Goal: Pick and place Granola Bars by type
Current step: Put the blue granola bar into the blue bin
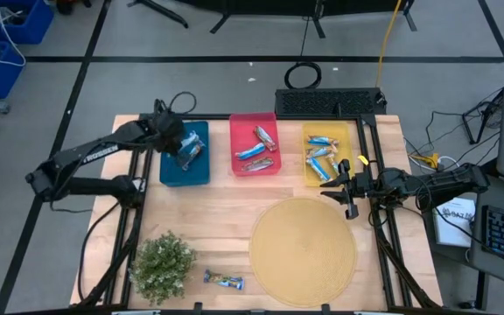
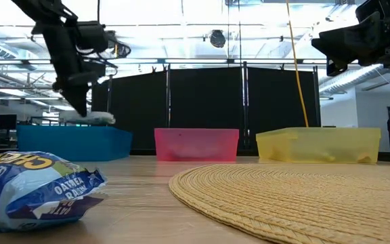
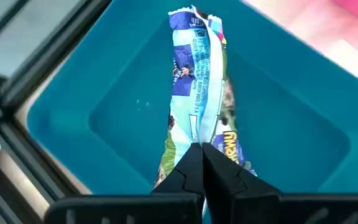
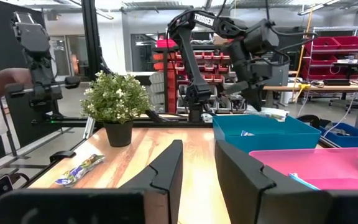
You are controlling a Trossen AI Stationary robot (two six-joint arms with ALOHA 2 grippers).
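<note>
While our left gripper (image 3: 202,163) pinches a granola bar (image 3: 197,93) above the blue bin (image 1: 170,171), we should lower before letting go, right gripper (image 4: 197,168) idling open.

Wrapped granola bars (image 1: 324,156) in bins

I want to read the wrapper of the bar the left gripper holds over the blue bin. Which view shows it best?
The left wrist view: the bar fills the frame, print facing the camera, pinched by the left gripper above the blue bin. The high view shows it small, the low view side-on, the right wrist view only far off.
</note>
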